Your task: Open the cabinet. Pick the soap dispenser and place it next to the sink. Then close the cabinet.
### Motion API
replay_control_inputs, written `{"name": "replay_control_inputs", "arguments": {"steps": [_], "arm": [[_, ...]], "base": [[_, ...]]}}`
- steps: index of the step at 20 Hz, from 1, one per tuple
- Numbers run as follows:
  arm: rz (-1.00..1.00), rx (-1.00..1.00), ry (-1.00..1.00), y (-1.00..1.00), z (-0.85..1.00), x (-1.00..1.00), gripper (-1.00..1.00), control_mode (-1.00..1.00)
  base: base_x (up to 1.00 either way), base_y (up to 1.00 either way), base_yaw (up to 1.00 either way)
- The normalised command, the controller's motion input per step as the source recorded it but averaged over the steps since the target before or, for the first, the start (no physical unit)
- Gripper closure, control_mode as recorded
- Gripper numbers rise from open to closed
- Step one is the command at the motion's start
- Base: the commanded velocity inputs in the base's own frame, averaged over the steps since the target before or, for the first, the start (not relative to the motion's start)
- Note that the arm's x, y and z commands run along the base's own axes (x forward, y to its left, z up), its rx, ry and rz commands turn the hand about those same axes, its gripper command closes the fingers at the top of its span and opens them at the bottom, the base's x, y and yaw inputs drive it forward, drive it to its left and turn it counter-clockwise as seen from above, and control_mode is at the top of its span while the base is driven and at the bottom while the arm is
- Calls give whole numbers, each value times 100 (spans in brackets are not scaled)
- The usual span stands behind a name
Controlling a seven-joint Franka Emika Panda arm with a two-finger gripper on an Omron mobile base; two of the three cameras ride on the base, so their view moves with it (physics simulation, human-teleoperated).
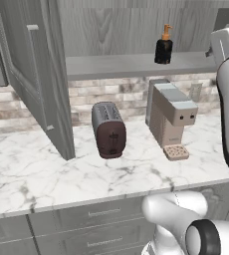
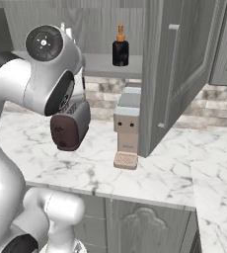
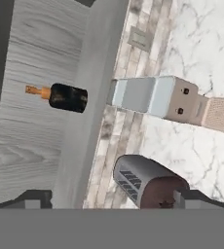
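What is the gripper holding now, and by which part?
Nothing. The gripper is open, and the soap dispenser stands apart from it on the cabinet shelf.

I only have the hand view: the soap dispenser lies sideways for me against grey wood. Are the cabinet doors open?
Observer: Yes. The left door stands swung out over the counter.
Operator: And the other one?
Observer: The right door is swung out too, its edge beside the coffee machine.
Operator: Is the dispenser really tipped over?
Observer: No. The soap dispenser stands upright on the shelf, pump on top.
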Motion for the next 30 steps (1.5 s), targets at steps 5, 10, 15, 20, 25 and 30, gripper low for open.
{"name": "replay_control_inputs", "arguments": {"steps": [5, 10, 15, 20, 25, 30], "arm": [[20, -29, -3, 0, 0, 18, -100, -100], [18, -30, -11, 0, 0, 17, -100, -100], [15, -27, -14, 0, 0, 27, -100, -100], [10, -27, -7, 2, 0, 28, -100, -100], [3, -25, -3, 2, 0, 38, -100, -100], [6, -16, 3, 0, 5, 45, -100, -100]], "base": [[0, 0, 0], [0, 0, 0], [0, 0, 0], [0, 0, 0], [0, 0, 0], [0, 0, 0]]}}
